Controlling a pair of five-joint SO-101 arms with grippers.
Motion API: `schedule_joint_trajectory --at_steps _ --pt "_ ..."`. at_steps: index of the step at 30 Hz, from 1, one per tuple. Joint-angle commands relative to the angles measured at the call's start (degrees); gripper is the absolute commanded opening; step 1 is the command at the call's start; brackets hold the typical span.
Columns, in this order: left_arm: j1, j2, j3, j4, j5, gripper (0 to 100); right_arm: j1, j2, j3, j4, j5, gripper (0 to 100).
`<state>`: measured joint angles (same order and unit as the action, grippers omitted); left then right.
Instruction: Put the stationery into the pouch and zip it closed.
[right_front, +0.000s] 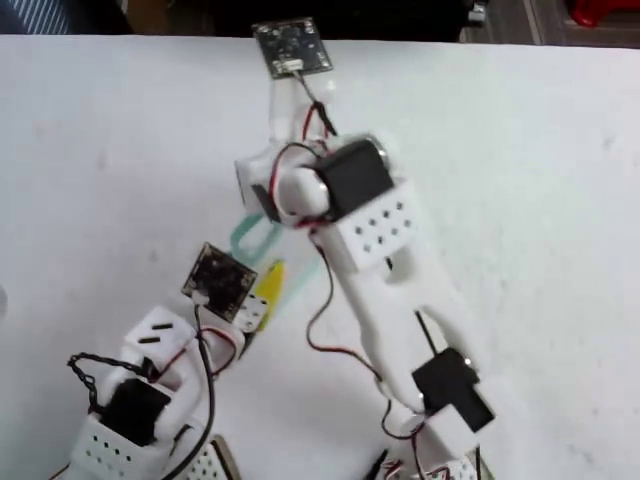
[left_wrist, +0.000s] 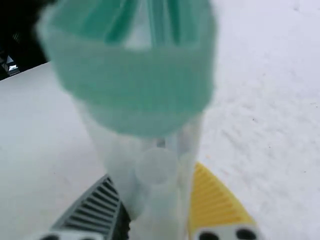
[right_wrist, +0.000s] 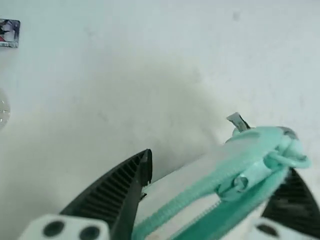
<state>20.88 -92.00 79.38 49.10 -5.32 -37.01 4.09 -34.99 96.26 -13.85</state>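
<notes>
The pouch (right_front: 252, 238) is translucent with teal trim and lies on the white table between the two arms. In the left wrist view its teal-banded end (left_wrist: 135, 95) rises close in front, and my left gripper (left_wrist: 155, 175) is shut on its clear body between a grey and a yellow finger (left_wrist: 215, 205). My right gripper (right_wrist: 217, 170) stands open astride the other end, black fingers (right_wrist: 122, 192) on either side of the teal zipper (right_wrist: 200, 210). The zipper slider (right_wrist: 240, 182) sits near that end, by a teal loop. I cannot make out any stationery.
A small printed card (right_wrist: 7, 32) and a clear round object (right_wrist: 2, 112) lie on the table beyond the right gripper. The right arm (right_front: 400, 290) crosses the table's middle diagonally. The table's far edge (right_front: 150, 36) runs along the top.
</notes>
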Motion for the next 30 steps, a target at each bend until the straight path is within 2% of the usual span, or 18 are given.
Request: schedule_joint_trajectory --at_steps 1,2,5,7,9,13,15,19,22,24,26,30 --pt "-0.5 -0.8 -0.8 -1.8 -0.9 2 -0.3 1.7 0.0 0.7 0.1 7.9" --pt "-0.5 -0.8 -0.9 -1.7 -0.9 2 0.2 2.2 -0.1 0.4 0.9 0.2" --pt "-0.4 -0.8 -1.1 -1.6 -0.9 6 1.9 2.9 -2.6 0.6 5.8 6.6" --pt "-0.3 -0.8 -2.6 1.1 -0.4 17 4.4 3.2 -5.2 0.6 6.6 1.8" --pt "-0.3 -0.8 -6.2 6.2 2.3 25 6.7 3.3 -8.9 0.2 6.8 2.2" --pt "-1.6 -0.8 -12.7 12.7 4.9 26 9.7 3.4 -18.4 -0.5 7.5 1.6" --pt "-4.1 -0.8 -12.9 12.7 5.1 26 9.7 3.4 -22.6 -1.6 12.5 1.6" --pt "-10.9 -0.8 -12.7 9.9 5.3 26 8.1 3.4 -27.3 -3.9 31.0 1.6" --pt "-15.5 -0.8 -12.7 8.3 5.3 26 5.8 3.4 -27.6 -2.0 45.5 1.7" --pt "-17.2 -0.8 -11.6 6.9 5.3 26 4.3 3.4 -27.6 1.5 52.0 1.7" --pt "-17.7 -0.8 -9.6 4.3 5.3 26 3.1 2.9 -27.0 2.6 55.0 1.7" --pt "-17.8 -0.8 -6.2 -0.2 5.3 26 2.9 -0.3 -24.0 2.4 55.7 1.7"
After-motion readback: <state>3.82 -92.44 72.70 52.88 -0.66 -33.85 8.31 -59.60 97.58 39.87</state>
